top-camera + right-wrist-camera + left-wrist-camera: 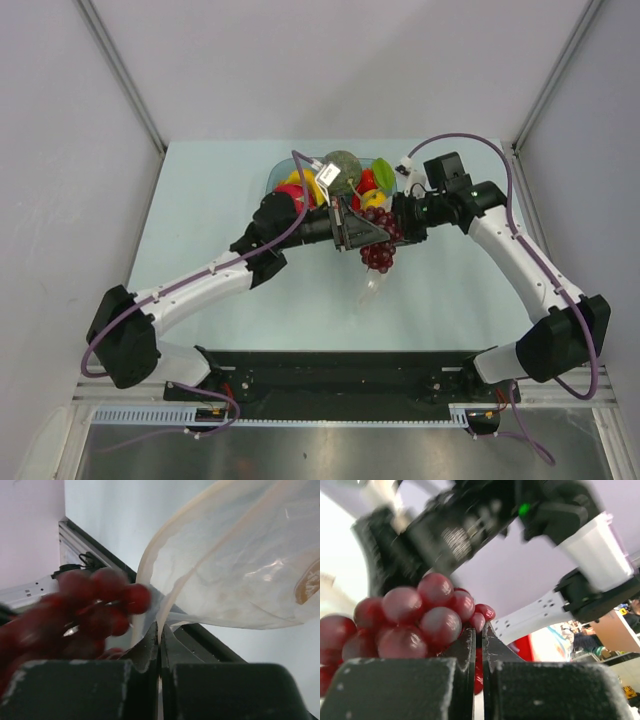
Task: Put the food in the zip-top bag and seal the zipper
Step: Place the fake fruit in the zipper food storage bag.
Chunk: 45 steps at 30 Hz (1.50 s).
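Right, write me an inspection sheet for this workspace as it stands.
Surface: pale blue table, no spills seen.
Job's things: clear bag held up by its edge; grapes hang where the arms meet, whether inside the bag unclear; grey-green ball sits in the blue bowl.
Clutter: banana and other toy fruit in the bowl.
Grippers: right claw shut on the bag; left claw shut beside the grapes, what it pinches unclear.
Cables: purple cable along each arm, no snag seen.
Surroundings: white walls; black rail at the near edge.
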Available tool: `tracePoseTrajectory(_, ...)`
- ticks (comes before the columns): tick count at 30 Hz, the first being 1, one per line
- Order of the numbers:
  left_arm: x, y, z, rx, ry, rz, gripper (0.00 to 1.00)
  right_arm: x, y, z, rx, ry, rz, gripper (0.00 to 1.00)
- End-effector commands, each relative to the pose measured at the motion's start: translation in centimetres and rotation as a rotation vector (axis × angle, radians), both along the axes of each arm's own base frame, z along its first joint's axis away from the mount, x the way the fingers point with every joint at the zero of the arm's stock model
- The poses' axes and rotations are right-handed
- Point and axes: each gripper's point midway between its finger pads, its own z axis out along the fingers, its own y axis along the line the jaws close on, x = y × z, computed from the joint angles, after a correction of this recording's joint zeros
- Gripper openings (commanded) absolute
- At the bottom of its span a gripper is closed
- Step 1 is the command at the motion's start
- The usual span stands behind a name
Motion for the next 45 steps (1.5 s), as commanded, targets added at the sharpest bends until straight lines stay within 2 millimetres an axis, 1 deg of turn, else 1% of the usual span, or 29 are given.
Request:
tracePoseTrajectory(1, 0.9, 0.4, -2.5, 0.077, -0.036, 0.056, 0.0, -1.7, 1.3, 5.7, 0.166, -0.107, 0.101, 0.0)
tracePoseTrajectory(2, 1.2, 0.6, -3.3, 0.105, -0.029, 0.068, 0.0, -1.8, 1.2, 6.0, 0.17, -0.122, 0.108, 0.0)
tracePoseTrajectory(3, 2.0, 1.1, -4.8, 0.158, 0.0, 0.099, 0.0, -1.8, 1.1, 6.0, 0.164, -0.138, 0.109, 0.0)
tracePoseTrajectory(5, 2.7, 2.0, -5.9, 0.206, -0.013, 0.127, 0.0, -1.9, 0.7, 6.0, 0.142, -0.166, 0.113, 0.0)
tracePoseTrajectory(6, 3.5, 3.0, -7.1, 0.26, -0.014, 0.164, 0.0, -1.9, 0.4, 6.0, 0.129, -0.178, 0.112, 0.0)
tracePoseTrajectory(7, 3.9, 3.5, -7.6, 0.284, -0.017, 0.188, 0.0, -2.0, 0.3, 6.0, 0.118, -0.201, 0.128, 0.0)
tracePoseTrajectory(9, 4.3, 4.7, -8.9, 0.358, -0.038, 0.221, 0.0, -2.2, -0.1, 5.7, 0.091, -0.203, 0.133, 0.0)
tracePoseTrajectory(12, 4.9, 5.8, -10.2, 0.437, -0.049, 0.271, 0.0, -2.3, -0.3, 5.7, 0.08, -0.227, 0.155, 0.0)
tracePoseTrajectory(15, 5.1, 6.3, -10.5, 0.465, -0.053, 0.286, 0.0, -2.5, -0.1, 5.9, 0.093, -0.237, 0.18, 0.0)
tracePoseTrajectory(18, 4.8, 6.3, -9.1, 0.438, -0.099, 0.28, 0.0, -2.6, 0.1, 5.8, 0.105, -0.243, 0.207, 0.0)
tracePoseTrajectory(19, 4.7, 6.2, -7.7, 0.398, -0.14, 0.282, 0.0, -2.5, 0.1, 5.6, 0.107, -0.246, 0.21, 0.0)
tracePoseTrajectory(23, 3.3, 6.7, -4.5, 0.335, -0.221, 0.25, 0.0, -1.9, 0.4, 3.9, 0.105, -0.238, 0.242, 0.0)
tracePoseTrajectory(24, 3.0, 6.8, -4.0, 0.327, -0.237, 0.247, 0.0, -1.9, 0.6, 2.8, 0.102, -0.215, 0.256, 0.0)
tracePoseTrajectory(26, 2.0, 7.6, -2.7, 0.301, -0.263, 0.25, 0.0, -1.4, 1.1, 2.2, 0.13, -0.224, 0.272, 0.0)
tracePoseTrajectory(27, 1.7, 8.0, -2.0, 0.288, -0.284, 0.254, 0.0, -1.5, 1.3, 1.2, 0.136, -0.209, 0.281, 0.0)
tracePoseTrajectory(28, 1.4, 8.3, -1.4, 0.28, -0.303, 0.257, 0.0, -0.8, 1.7, 0.9, 0.153, -0.234, 0.289, 0.0)
tracePoseTrajectory(29, 0.8, 8.8, 0.0, 0.255, -0.336, 0.266, 0.0, -0.8, 2.0, 0.8, 0.182, -0.239, 0.306, 0.0)
tracePoseTrajectory(30, 0.7, 9.1, 0.8, 0.247, -0.372, 0.277, 0.0, -0.7, 2.3, 0.6, 0.206, -0.244, 0.321, 0.0)
tracePoseTrajectory(31, 0.5, 9.4, 0.9, 0.258, -0.379, 0.277, 0.0, -0.3, 2.8, 0.2, 0.237, -0.257, 0.324, 0.0)
tracePoseTrajectory(32, 0.2, 9.7, 2.1, 0.244, -0.408, 0.285, 0.0, -0.3, 3.1, 0.2, 0.264, -0.256, 0.33, 0.0)
tracePoseTrajectory(34, 0.0, 9.8, 3.2, 0.239, -0.462, 0.276, 0.0, 0.4, 3.6, -0.4, 0.295, -0.275, 0.317, 0.0)
tracePoseTrajectory(35, -0.2, 9.8, 4.4, 0.217, -0.495, 0.273, 0.0, 0.4, 3.9, -0.8, 0.313, -0.243, 0.31, 0.0)
tracePoseTrajectory(37, -0.7, 9.3, 5.2, 0.196, -0.556, 0.233, 0.0, 0.6, 4.1, -1.7, 0.313, -0.217, 0.305, 0.0)
tracePoseTrajectory(38, -0.9, 9.1, 6.5, 0.164, -0.593, 0.232, 0.0, 0.6, 4.3, -2.3, 0.312, -0.194, 0.312, 0.0)
tracePoseTrajectory(40, -1.4, 8.0, 6.9, 0.139, -0.62, 0.18, 0.0, 0.4, 4.3, -2.9, 0.319, -0.152, 0.32, 0.0)
tracePoseTrajectory(41, -1.7, 7.4, 8.1, 0.102, -0.651, 0.167, 0.0, 0.3, 4.3, -3.0, 0.334, -0.136, 0.33, 0.0)
tracePoseTrajectory(43, -1.9, 6.3, 8.4, 0.077, -0.662, 0.138, 0.0, 0.0, 3.9, -2.9, 0.343, -0.12, 0.336, 0.0)
tracePoseTrajectory(44, -2.5, 5.7, 9.5, 0.038, -0.684, 0.116, 0.0, -0.2, 3.8, -2.8, 0.35, -0.115, 0.341, 0.0)
tracePoseTrajectory(45, -2.6, 5.4, 9.8, 0.023, -0.689, 0.105, 0.0, 0.0, 3.2, -2.6, 0.353, -0.129, 0.34, 0.0)
